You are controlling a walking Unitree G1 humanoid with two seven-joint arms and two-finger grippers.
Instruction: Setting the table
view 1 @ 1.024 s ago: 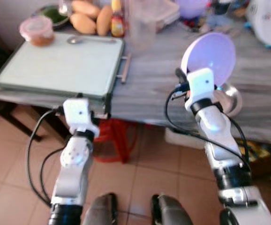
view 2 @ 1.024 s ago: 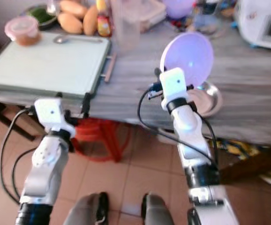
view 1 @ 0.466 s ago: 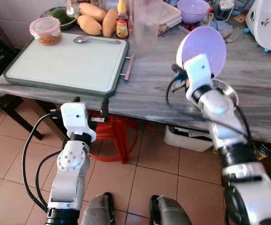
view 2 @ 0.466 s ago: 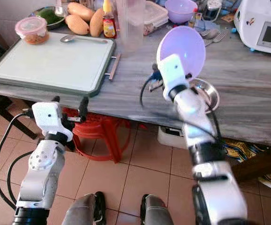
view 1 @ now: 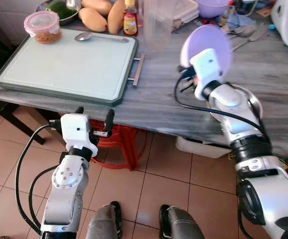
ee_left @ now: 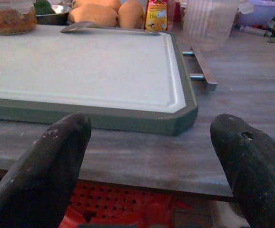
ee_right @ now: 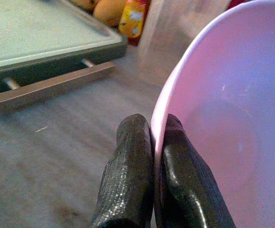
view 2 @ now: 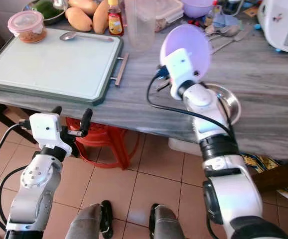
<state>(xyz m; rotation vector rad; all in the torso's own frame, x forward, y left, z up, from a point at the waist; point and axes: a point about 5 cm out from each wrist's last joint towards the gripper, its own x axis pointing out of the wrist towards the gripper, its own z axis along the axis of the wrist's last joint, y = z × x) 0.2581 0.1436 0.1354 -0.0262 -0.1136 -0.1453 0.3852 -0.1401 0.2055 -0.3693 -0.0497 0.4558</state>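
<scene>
Right arm has swung the purple bowl [view 1: 207,44] further left over the bench [view 1: 164,94], twd the clear jug [view 1: 157,24]. Right gripper [ee_right: 149,137] jaws pinch the bowl's rim, bowl held on edge above the bench, just by a steel bowl [view 2: 228,102]. Left gripper [ee_left: 149,156] jaws wide, low in front of the green tray [view 1: 64,62].

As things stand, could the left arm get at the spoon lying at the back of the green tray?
Probably not without moving closer. The left gripper, open, hangs just in front of the table edge, a little above the top, and the spoon lies at the tray's far side. Nothing blocks the tray surface, but the reach across looks long.
</scene>
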